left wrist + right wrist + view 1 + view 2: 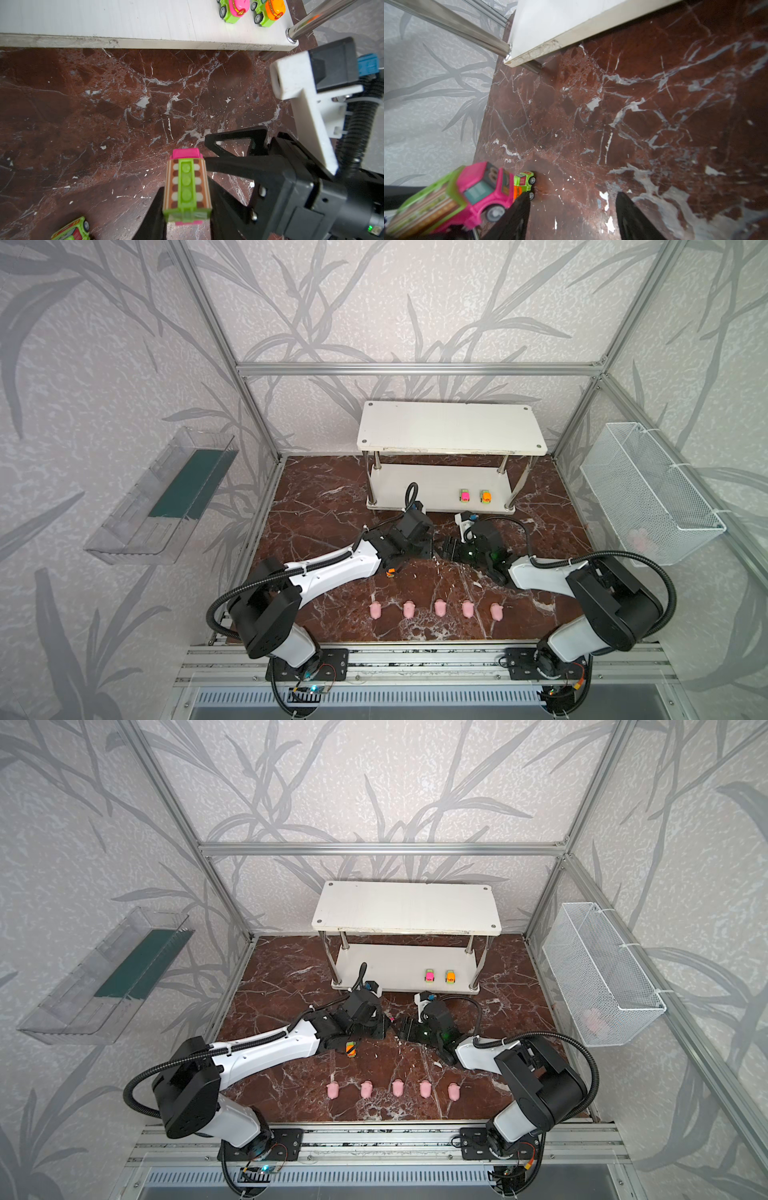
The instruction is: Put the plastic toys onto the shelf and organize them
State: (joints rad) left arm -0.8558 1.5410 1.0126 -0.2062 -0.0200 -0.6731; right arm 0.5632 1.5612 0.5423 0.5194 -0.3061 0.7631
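Left wrist view gives me the clearest read: my left fingers (154,216) are clamped on the pink truck (187,185), which seems to hang clear of the bench (104,124) in front of the shelf (145,41). In the right wrist view the right fingers (519,216) stand apart with nothing between them, just beside the truck. I would move that arm off first, since a nudge could twist the toy in my grip.

In a top view the pink-topped car (464,495) and the orange-topped car (485,496) sit side by side on the lower tier (440,481). I judge the truck belongs just beside the pink-topped one, on the open side.

I would go in low under the top board (451,427), well away from the chrome post (311,20). The truck looks tilted in the right wrist view, so I would level it until the wheels meet the tier, with its nose matching its neighbours. I would part the fingers slowly, because a wheeled toy may roll.

The loose orange car (390,572) lies on the bench beside the left arm. The five pigs (439,608) stand in a row near the front edge. All of these still need placing.
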